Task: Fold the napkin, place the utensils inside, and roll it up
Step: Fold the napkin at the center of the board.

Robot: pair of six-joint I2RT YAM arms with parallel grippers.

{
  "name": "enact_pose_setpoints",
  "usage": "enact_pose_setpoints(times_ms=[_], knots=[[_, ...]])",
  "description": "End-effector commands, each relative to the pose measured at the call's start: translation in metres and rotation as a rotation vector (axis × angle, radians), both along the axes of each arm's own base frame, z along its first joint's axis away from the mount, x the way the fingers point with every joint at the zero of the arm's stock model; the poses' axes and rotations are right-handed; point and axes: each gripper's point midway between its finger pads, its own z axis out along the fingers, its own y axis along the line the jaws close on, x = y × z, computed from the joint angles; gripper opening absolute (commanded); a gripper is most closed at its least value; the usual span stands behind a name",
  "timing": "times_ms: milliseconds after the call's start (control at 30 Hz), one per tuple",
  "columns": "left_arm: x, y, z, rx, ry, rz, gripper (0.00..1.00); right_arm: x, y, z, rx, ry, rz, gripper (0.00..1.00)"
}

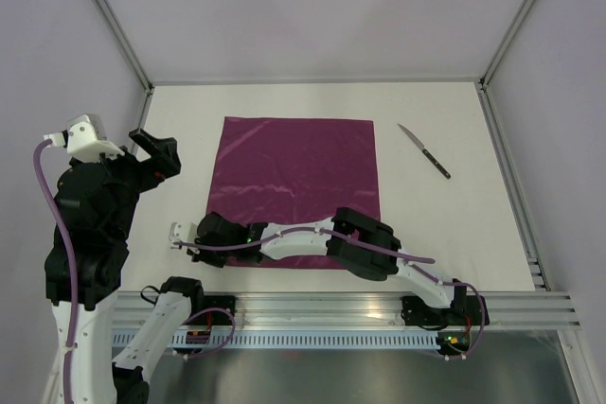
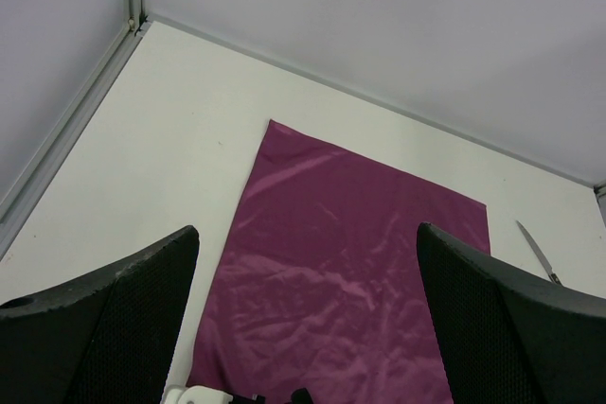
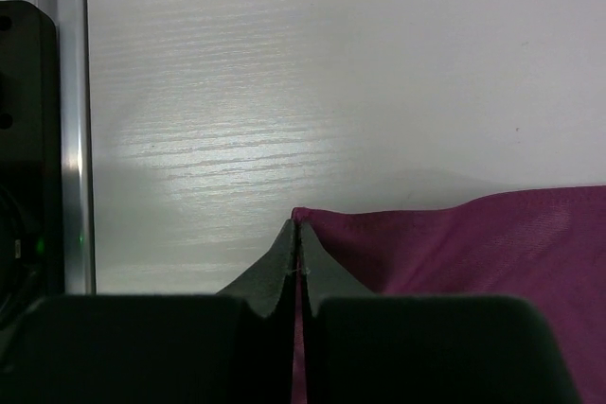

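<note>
The plum-purple napkin (image 1: 298,177) lies flat in the middle of the white table, also seen in the left wrist view as napkin (image 2: 350,272). My right gripper (image 1: 206,238) reaches across its near edge to the near-left corner. In the right wrist view the right gripper (image 3: 295,234) is shut on that corner of the napkin (image 3: 473,243), with cloth pinched between the jaws. My left gripper (image 1: 151,153) hangs raised to the left of the napkin, open and holding nothing; its fingers (image 2: 104,328) frame the cloth. One utensil, a knife (image 1: 424,151), lies to the right of the napkin, apart from it, also seen as the knife (image 2: 538,253).
Low walls with metal corner posts (image 1: 147,87) bound the table on three sides. An aluminium rail (image 1: 379,305) runs along the near edge by the arm bases. The right arm's forearm (image 1: 365,243) lies over the napkin's near edge.
</note>
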Motion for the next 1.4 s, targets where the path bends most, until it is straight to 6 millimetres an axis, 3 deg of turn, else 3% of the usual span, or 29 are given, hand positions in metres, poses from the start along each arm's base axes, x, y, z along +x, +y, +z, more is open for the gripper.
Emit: enact_pose_setpoints(times_ms=[0,233,400,500,533,600,833,933,1100,1367], knots=[[-0.001,0.003,0.008,-0.015,-0.032,0.023,1.00,0.007,0.011,0.045,0.071,-0.026,0.001,0.02],[-0.001,0.004,0.009,-0.013,-0.038,0.022,1.00,0.009,0.016,0.082,0.132,-0.048,0.001,0.00],[0.000,0.004,0.009,-0.010,-0.038,0.022,1.00,0.018,0.011,0.091,0.126,-0.056,-0.019,0.00],[0.001,0.003,0.008,-0.010,-0.036,0.020,1.00,0.018,0.010,0.087,0.109,-0.033,-0.011,0.08],[0.001,0.003,0.007,-0.010,-0.032,0.017,1.00,0.017,0.009,0.081,0.101,-0.025,-0.008,0.17],[0.002,0.002,0.006,-0.011,-0.030,0.017,1.00,0.015,0.010,0.068,0.083,-0.003,-0.010,0.25],[0.003,0.002,0.004,-0.005,-0.025,0.013,1.00,0.009,0.016,0.046,0.042,-0.007,0.004,0.48],[0.004,0.002,0.002,-0.004,-0.020,0.012,1.00,0.004,0.017,0.039,0.026,-0.020,0.011,0.54],[0.006,0.001,-0.001,-0.002,-0.013,0.009,1.00,-0.005,0.015,0.017,-0.018,-0.014,0.020,0.53],[0.008,0.000,-0.003,0.000,-0.008,0.005,1.00,0.004,0.008,-0.002,-0.066,-0.045,-0.026,0.53]])
